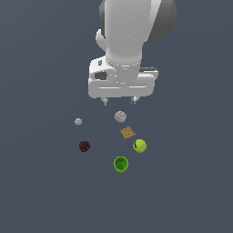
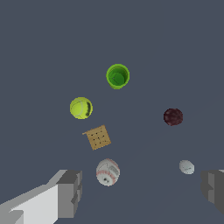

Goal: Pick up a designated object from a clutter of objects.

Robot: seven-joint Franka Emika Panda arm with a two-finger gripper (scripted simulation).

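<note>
The designated object is a tiny pale grey-white sphere (image 1: 78, 121), the smallest item, lying at the exterior view's left of the group; it also shows in the wrist view (image 2: 187, 166). The clutter holds a larger whitish ball with reddish marks (image 1: 120, 117) (image 2: 107, 172), a tan square cracker tile (image 1: 128, 133) (image 2: 97, 137), a yellow-green tennis ball (image 1: 139, 146) (image 2: 81, 108), a green cup (image 1: 120, 164) (image 2: 117, 76) and a dark maroon ball (image 1: 84, 146) (image 2: 173, 117). My gripper (image 1: 119, 100) (image 2: 142, 192) hangs open and empty above the whitish marked ball, apart from everything.
All items lie on a plain dark grey-blue surface (image 1: 41, 182). The arm's white body (image 1: 125, 36) fills the upper middle of the exterior view and hides the surface behind it.
</note>
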